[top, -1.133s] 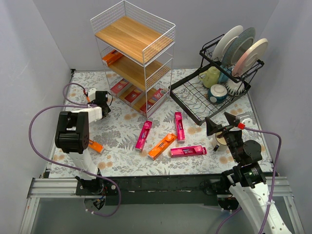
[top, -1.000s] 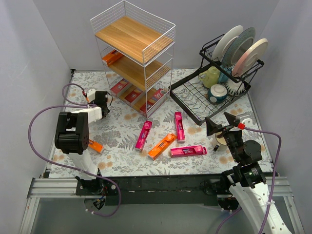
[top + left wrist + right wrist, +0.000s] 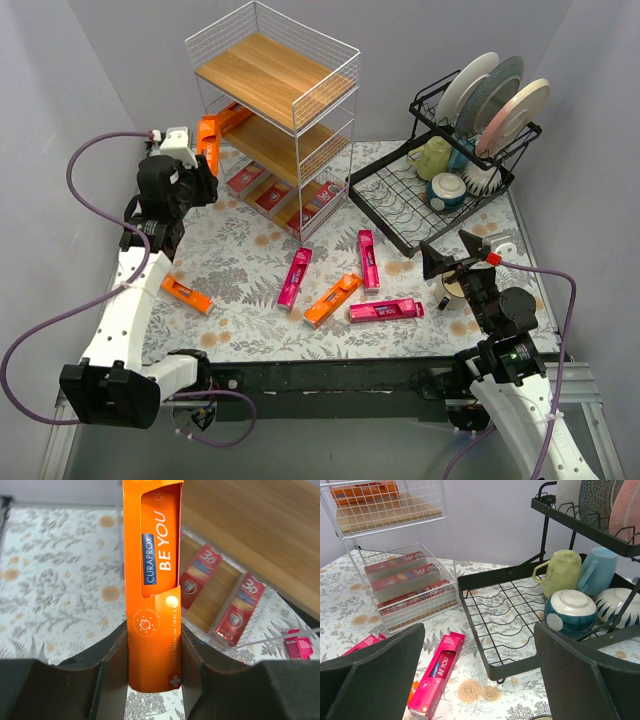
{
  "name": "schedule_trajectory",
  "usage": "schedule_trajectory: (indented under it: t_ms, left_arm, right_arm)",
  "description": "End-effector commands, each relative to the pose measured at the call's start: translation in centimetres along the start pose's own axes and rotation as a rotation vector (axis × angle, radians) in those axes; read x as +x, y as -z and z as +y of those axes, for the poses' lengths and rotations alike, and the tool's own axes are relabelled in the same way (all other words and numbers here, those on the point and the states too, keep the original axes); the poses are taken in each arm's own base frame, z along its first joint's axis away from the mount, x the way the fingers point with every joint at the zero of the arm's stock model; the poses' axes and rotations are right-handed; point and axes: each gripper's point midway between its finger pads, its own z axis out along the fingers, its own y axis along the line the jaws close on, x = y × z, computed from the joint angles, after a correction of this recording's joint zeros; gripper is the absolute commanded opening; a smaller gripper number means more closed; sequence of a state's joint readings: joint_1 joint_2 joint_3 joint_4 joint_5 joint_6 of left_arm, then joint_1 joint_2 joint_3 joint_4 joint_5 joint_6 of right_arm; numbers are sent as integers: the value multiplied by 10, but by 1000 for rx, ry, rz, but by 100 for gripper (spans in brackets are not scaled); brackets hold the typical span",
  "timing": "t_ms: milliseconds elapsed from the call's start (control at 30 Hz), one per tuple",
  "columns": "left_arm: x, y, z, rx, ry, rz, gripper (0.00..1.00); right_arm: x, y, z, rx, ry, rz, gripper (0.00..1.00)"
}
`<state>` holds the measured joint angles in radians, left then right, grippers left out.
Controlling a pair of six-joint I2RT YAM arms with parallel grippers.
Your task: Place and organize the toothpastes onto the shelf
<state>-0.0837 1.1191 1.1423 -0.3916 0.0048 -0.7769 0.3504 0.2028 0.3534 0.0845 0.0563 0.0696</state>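
My left gripper [image 3: 200,160] is shut on an orange toothpaste box [image 3: 208,135] and holds it in the air at the left side of the white wire shelf [image 3: 300,75]. In the left wrist view the box [image 3: 152,570] stands up between my fingers [image 3: 112,665]. One orange box [image 3: 233,116] lies on the middle tier. Three dark red boxes [image 3: 272,194] lie on the bottom tier. On the table lie three pink boxes [image 3: 295,277] [image 3: 368,259] [image 3: 385,310] and two orange ones [image 3: 333,299] [image 3: 187,294]. My right gripper [image 3: 450,258] is open and empty, raised over the table's right side [image 3: 480,675].
A black dish rack [image 3: 400,205] with plates, mugs and bowls stands at the back right, close to my right gripper. It fills the right of the right wrist view [image 3: 520,625], where a pink box [image 3: 437,672] lies near its corner. Grey walls close in on both sides.
My left arm has risen from low over the table at the left and moved back to the shelf's left side, with the orange box now showing in its gripper. The right arm has not moved.
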Motion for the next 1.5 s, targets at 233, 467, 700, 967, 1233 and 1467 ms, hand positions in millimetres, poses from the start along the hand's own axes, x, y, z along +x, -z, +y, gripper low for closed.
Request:
schedule_trajectory:
  t_ms: [233, 467, 700, 967, 1233, 1467]
  left_arm:
    - [-45, -26, -64, 302, -169, 15, 32]
    - [-56, -59, -81, 380, -222, -9, 34]
    - [-62, -85, -84, 397, -288, -55, 36]
    - [-57, -108, -83, 397, -295, -47, 47]
    - [-70, -100, -77, 320, -175, -88, 68]
    - [-79, -53, -51, 143, 142, -175, 91]
  right_arm:
    - [-31, 0, 1, 0, 27, -86, 99]
    - [-28, 0, -1, 6, 28, -77, 99]
    - [-30, 1, -2, 14, 31, -79, 99]
    - [-30, 1, -2, 17, 31, -79, 99]
    - [-28, 1, -2, 13, 28, -74, 99]
    - [-27, 0, -1, 10, 25, -71, 99]
